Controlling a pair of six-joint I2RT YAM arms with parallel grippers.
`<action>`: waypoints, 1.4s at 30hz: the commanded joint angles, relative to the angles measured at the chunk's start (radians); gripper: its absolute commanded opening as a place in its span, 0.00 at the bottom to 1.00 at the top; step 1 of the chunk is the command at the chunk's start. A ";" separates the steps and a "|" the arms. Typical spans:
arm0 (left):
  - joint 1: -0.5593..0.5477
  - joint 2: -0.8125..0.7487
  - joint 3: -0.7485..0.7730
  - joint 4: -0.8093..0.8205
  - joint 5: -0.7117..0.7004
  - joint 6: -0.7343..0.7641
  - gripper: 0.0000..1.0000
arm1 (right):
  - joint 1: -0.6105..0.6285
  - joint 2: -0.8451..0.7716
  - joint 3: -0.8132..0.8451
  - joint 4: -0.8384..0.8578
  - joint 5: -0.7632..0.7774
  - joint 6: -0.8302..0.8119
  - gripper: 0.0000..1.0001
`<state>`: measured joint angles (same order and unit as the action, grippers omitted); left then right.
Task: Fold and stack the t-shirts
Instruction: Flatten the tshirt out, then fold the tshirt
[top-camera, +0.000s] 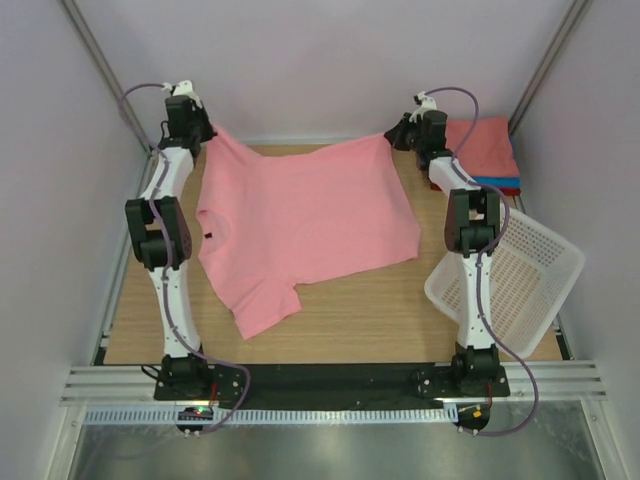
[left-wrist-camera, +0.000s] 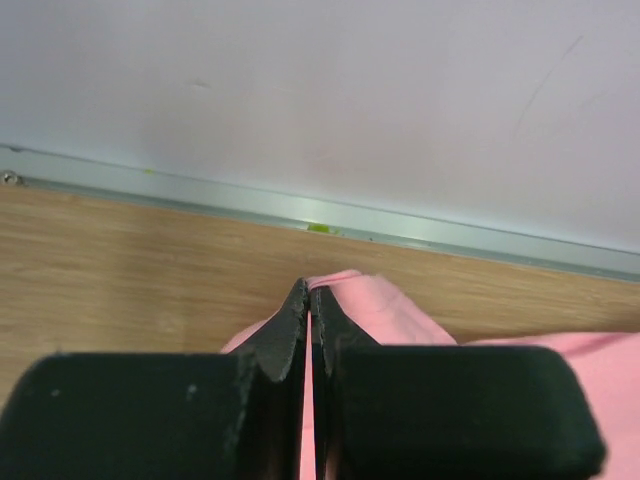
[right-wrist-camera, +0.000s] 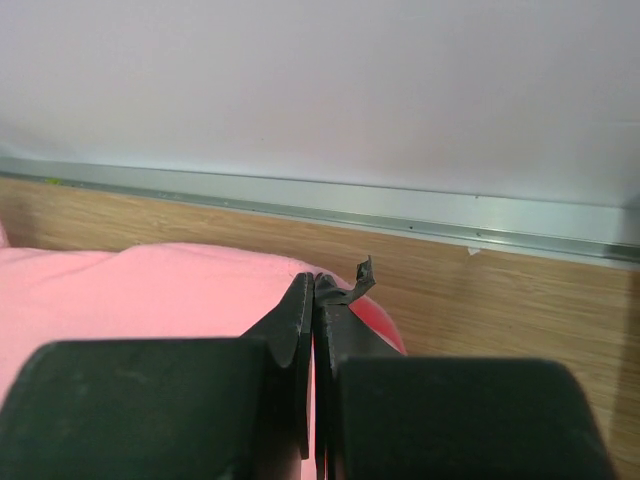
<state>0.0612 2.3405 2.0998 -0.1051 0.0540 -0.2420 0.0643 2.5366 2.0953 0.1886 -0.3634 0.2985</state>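
A salmon-pink t-shirt (top-camera: 300, 220) lies spread on the wooden table, collar to the left. My left gripper (top-camera: 210, 130) is shut on its far left corner; the left wrist view shows pink cloth (left-wrist-camera: 385, 312) pinched between the jaws (left-wrist-camera: 309, 290). My right gripper (top-camera: 395, 135) is shut on the shirt's far right corner, and pink cloth (right-wrist-camera: 150, 295) shows at the jaws (right-wrist-camera: 314, 282) in the right wrist view. A stack of folded t-shirts (top-camera: 485, 150), coral on top with blue and red edges, lies at the far right.
A white plastic mesh basket (top-camera: 520, 275) sits tilted at the right, beside the right arm. The table's back edge has a metal rail (left-wrist-camera: 320, 215) against the wall. Bare wood (top-camera: 370, 310) shows in front of the shirt.
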 joint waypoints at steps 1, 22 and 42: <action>0.023 -0.141 -0.049 -0.086 -0.002 -0.046 0.00 | -0.006 -0.030 0.049 -0.004 0.024 -0.013 0.01; 0.023 -0.478 -0.489 -0.392 0.029 -0.189 0.00 | -0.024 -0.266 -0.201 -0.310 0.073 -0.163 0.01; 0.006 -0.618 -0.686 -0.573 0.038 -0.149 0.00 | -0.038 -0.349 -0.366 -0.333 0.135 -0.208 0.01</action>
<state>0.0677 1.7668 1.4136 -0.6163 0.0906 -0.4263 0.0296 2.2868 1.7294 -0.1616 -0.2535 0.1131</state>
